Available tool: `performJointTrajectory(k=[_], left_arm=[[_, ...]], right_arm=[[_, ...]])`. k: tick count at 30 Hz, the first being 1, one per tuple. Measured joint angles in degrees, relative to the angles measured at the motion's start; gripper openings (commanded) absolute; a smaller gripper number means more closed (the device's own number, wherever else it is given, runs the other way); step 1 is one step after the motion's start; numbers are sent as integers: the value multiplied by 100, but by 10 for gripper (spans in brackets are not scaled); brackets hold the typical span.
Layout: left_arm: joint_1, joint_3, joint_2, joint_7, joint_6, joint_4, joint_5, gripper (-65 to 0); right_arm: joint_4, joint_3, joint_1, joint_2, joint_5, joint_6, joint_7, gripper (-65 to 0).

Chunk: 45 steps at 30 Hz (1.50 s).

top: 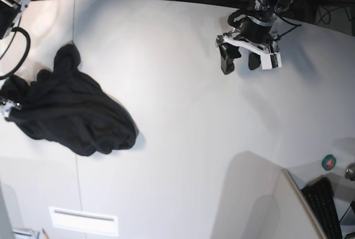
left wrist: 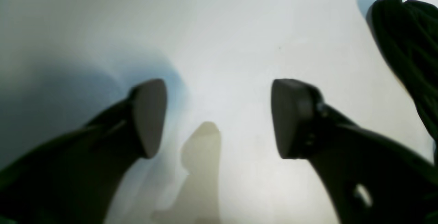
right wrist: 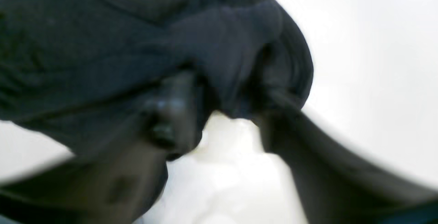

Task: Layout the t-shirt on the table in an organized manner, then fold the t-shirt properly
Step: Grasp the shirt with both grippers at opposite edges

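Black cotton t-shirt (top: pixel 72 114) is lying bunched on the off-white table (top: pixel 183 128); your right gripper (right wrist: pixel 219 114) is open over it, not yet holding it, while your left gripper (left wrist: pixel 219 117) is hovering wide open, empty.

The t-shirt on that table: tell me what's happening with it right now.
The black t-shirt lies crumpled in a heap on the table, not yet laid out. The right gripper is open above the fabric, not yet gripping any of it, though that view is blurred. The left gripper hangs open and empty over bare tabletop, well away from the heap.
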Motion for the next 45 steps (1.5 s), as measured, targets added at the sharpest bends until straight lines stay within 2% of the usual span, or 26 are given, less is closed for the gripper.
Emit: performJointTrajectory(k=[2,4,7,9,12,13,15,18,19,21,23,27,29,30,33,36,38,40,45], left_arm=[[-4,-2,2,0,0,-17,0,-142],[-20,-9,2,-9,-7,-48,2,-145],[-52,-11,-15,-7,-17,-144,0,-145],[-90,-13,-28,4,26,-168,-4,-145],[-181,-2,-13,-7,-15,-181,-2,-145],[-210,-2,-4,-4,-13,-179,-2,-145],[-221,0,-2,-9,-17,-173,-4,-145],[-197,0,-20,2,-13,-175,0,-148],[-197,-7,-31,-9,-7,-177,2,-150],[-181,-4,-26,7,20,-181,-11,-151],[-190,2,-7,4,4,-181,2,-153],[-166,-15,-50,15,11,-184,-4,-153],[-151,-13,-46,0,7,-184,-7,-155],[-151,-9,-61,7,4,-184,-2,-155],[-166,-24,-142,17,-13,-184,-2,-155],[-146,-404,-221,17,-59,-181,-2,-155],[-151,-717,-254,7,31,-184,-4,-155],[-144,-929,-280,-2,22,-186,-20,-151],[20,-1196,-243,28,0,-188,-24,-148]], right_arm=[[503,243,-308,-138,-46,-33,28,-275],[1259,232,-767,-450,-157,-83,28,-281],[1812,-302,-1305,-986,-42,-63,15,-281],[1803,-621,-1357,-1217,11,-127,-63,-281],[1652,-975,-1300,-1185,-81,-675,214,-284],[1637,-1202,-1338,-1104,-131,-702,407,-297],[1637,-1781,-1397,-988,-131,-708,951,-380],[1537,-2715,-1126,-774,4,-614,1410,-620],[1423,-2983,-883,-662,24,-601,1497,-650],[901,-3311,-291,-470,17,-612,1541,-650],[-2,-3399,396,-409,2,-699,1665,-650],[-2323,-3477,1368,-496,-15,-708,1694,-650],[-3021,-3891,1558,-527,-68,-717,1904,-650],[-3101,-4120,1585,-538,-35,-730,2159,-650],[-3077,-5025,1659,-682,-105,-809,2350,-650],[-2999,-5567,1628,-1167,-26,-758,2411,-650],[-2865,-5759,1484,-1541,9,-715,2378,-650],[-2651,-5978,1309,-1753,48,-621,2299,-650],[-1635,-6363,1027,-1718,-39,-726,2085,-650]])
